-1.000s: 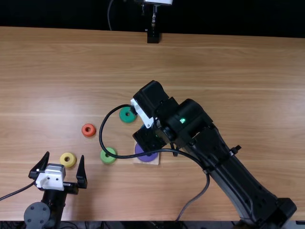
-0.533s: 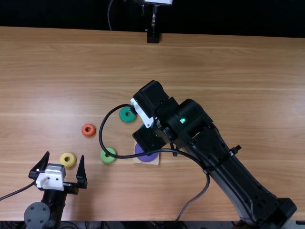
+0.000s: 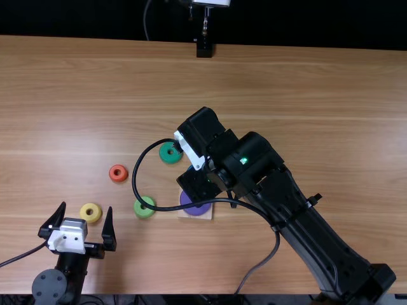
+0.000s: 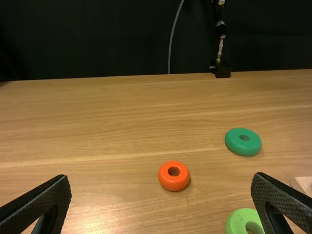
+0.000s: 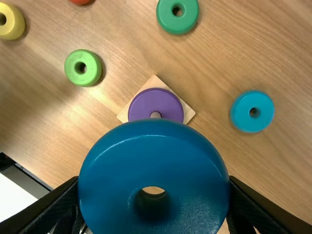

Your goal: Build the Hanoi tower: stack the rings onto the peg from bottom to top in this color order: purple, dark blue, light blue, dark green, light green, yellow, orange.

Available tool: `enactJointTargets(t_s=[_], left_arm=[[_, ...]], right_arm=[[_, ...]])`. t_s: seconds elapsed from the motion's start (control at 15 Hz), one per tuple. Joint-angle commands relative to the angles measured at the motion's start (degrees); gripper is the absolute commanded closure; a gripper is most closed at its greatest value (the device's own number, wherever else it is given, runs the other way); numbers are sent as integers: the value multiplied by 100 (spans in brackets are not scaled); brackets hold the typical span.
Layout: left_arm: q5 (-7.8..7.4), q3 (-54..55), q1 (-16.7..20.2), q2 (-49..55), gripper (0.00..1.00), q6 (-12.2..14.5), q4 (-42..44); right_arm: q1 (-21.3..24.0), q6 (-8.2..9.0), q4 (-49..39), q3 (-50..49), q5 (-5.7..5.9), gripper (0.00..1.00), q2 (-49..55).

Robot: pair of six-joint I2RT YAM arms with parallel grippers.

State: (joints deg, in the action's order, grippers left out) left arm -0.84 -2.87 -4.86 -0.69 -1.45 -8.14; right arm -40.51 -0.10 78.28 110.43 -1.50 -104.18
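Evidently pinching the dark blue ring (image 5: 153,156) across its rim with right jaws, near the peg (image 5: 155,115), to leave its hole free for threading; resting with left jaws spread.

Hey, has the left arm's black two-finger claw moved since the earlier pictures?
No. In the top view the left claw is where it was against the light brown wooden table's near edge, the round yellow ring still showing between its fingertips.
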Motion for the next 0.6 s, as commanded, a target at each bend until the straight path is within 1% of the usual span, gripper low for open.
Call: enactJointTargets(t_s=[0.0, 0.53], left_arm=[[-21, 287, 47, 69, 0, 61, -61], [-21, 287, 47, 69, 0, 61, -61]], right_arm=[[-80, 20, -17, -39, -19, 100, 161], [-80, 20, -154, -39, -19, 100, 161]])
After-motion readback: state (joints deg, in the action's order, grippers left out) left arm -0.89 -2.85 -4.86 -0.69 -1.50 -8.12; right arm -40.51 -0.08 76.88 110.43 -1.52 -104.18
